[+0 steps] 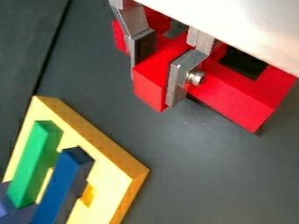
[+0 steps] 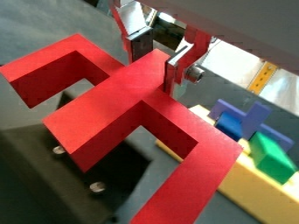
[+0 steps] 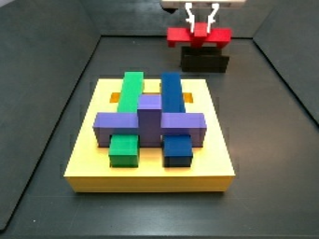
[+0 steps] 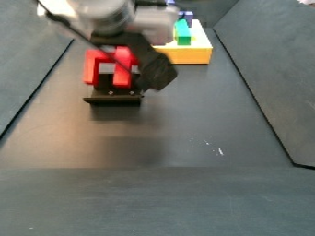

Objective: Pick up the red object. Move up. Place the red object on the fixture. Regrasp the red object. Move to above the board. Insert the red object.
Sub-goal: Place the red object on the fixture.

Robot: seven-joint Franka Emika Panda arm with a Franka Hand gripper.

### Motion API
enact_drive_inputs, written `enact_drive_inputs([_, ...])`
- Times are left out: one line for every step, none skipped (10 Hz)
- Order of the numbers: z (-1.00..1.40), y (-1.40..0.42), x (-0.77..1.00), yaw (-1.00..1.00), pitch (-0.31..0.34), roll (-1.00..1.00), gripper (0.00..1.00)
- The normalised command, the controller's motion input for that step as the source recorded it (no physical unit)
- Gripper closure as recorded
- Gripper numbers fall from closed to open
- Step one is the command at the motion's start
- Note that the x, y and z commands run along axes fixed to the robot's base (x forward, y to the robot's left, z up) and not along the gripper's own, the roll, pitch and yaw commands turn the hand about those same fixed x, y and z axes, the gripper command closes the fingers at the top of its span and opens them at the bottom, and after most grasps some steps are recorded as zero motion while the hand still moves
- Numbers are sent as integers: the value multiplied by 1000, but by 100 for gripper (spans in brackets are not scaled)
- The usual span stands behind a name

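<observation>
Board [image 3: 149,182] nearest in a side view, yellow, lying flat on the dark counter, with green block [image 3: 129,93], blue block [image 3: 173,93] and purple block [image 3: 149,121] seated in its slots. No red piece anywhere on it, so insertion not yet done.

Well apart beyond it, by the back wall: fixture [image 3: 206,62], black, with red object [image 3: 200,37] held just above it. Seen likewise in a side view from the opposite end, red object [image 4: 109,66] held above the fixture [image 4: 113,97].

Directly above, end effector [image 3: 201,21] holding the piece at a slant. In a wrist view, fingers [image 1: 177,77] pressed against either side of a red bar, apparently clamped on the red object [image 2: 117,96].

Judged progress: pick-up and lift done; piece brought to the fixture. Impossible to tell whether being set down or being regrasped. Left to do: travel to above the board, then insertion.
</observation>
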Motion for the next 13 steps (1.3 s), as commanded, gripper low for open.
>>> enact_drive_inputs([-209,91,1000,-60,46,0,100])
enact_drive_inputs([-169,91,920,0,89,0,100])
enact_drive_inputs([-151,0,309,111,26,0,100])
enact_drive_inputs([-160,0,154,217,0,0,100])
enact_drive_inputs([-149,0,146,197,0,0,100])
enact_drive_inputs([-163,-74,0,251,0,6,100])
enact_drive_inputs([-134,-126,0,243,-69,0,100])
enact_drive_inputs([-137,-63,-186,100,-97,0,100])
enact_drive_inputs([-160,0,-251,0,-100,0,100])
enact_drive_inputs([-157,3,-186,0,-97,-40,100])
enact_drive_inputs([-137,60,-151,0,-89,-49,100])
enact_drive_inputs([-97,43,-109,0,-63,-26,100])
enact_drive_inputs([0,0,0,0,0,0,100])
